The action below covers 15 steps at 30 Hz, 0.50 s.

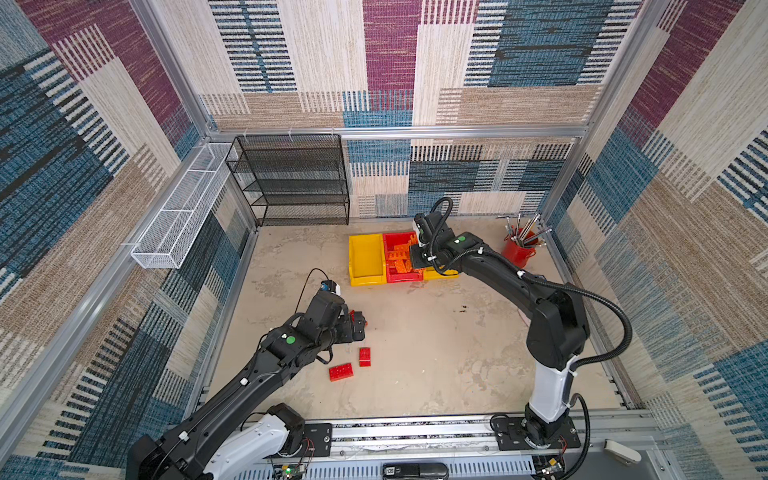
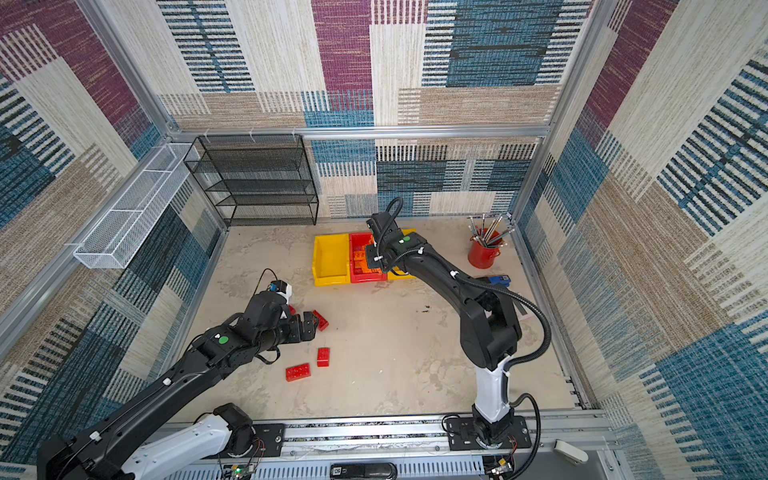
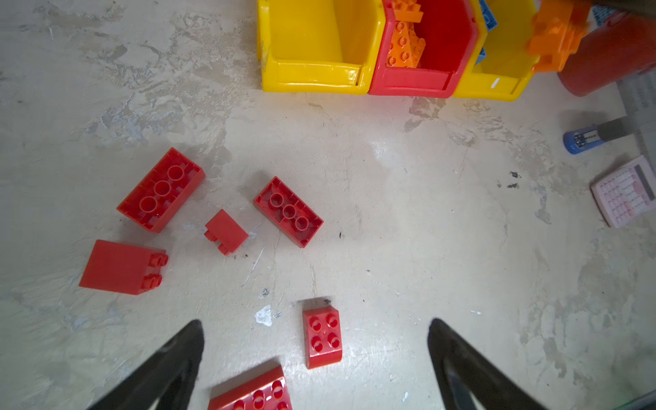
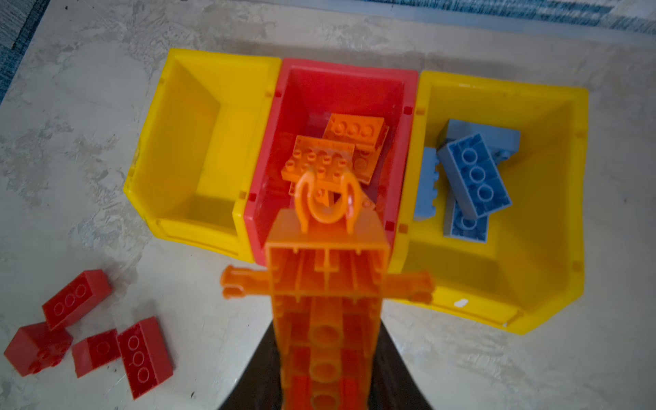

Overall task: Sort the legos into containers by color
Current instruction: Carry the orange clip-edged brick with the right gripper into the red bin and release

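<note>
My right claw (image 1: 417, 257) clamps the long orange piece (image 4: 326, 284) over the red bin (image 4: 355, 76) of orange bricks (image 4: 321, 159). My left claw (image 3: 316, 324) hangs wide above a red four-stud brick (image 3: 322, 337) on the table (image 1: 436, 353). The right wrist view shows blue bricks (image 4: 474, 174) in the adjoining yellow bin (image 4: 553, 177), which my right arm (image 1: 498, 266) covers in both top views. The left wrist view adds a pink calculator (image 3: 624, 191) near the blue stapler (image 3: 582, 138).

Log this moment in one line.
left claw: open above red bricks | right claw: shut on long orange piece at red bin | yellow bins: one empty, one with blue bricks
</note>
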Available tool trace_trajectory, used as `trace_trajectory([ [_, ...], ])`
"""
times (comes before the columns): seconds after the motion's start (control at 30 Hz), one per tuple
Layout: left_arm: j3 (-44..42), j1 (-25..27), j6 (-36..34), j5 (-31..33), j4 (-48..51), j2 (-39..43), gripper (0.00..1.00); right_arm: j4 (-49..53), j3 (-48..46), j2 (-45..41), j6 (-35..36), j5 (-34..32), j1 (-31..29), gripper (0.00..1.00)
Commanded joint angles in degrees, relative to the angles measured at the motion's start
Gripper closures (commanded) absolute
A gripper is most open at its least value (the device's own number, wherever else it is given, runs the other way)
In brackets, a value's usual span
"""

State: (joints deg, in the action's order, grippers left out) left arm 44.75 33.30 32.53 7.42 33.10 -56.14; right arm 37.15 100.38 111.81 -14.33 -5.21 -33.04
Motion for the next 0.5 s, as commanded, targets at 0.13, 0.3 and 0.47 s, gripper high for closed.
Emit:
trace_trajectory([
  [0.13, 3.28, -2.08, -1.36, 0.58, 2.37, -4.50, 0.01, 0.63, 14.01, 11.51, 5.28, -0.56, 1.66, 0.74],
  [0.3, 3.23, -3.76, -1.88, 0.69, 2.90, -4.47, 0.01, 2.10, 21.03, 17.88, 6.07, -0.39, 2.44, 0.74],
  [0.47, 2.94, -5.56, -2.13, -0.46, 2.99, -4.74, 0.01, 4.04, 28.82, 23.90, 6.52, 0.89, 3.07, 0.74],
])
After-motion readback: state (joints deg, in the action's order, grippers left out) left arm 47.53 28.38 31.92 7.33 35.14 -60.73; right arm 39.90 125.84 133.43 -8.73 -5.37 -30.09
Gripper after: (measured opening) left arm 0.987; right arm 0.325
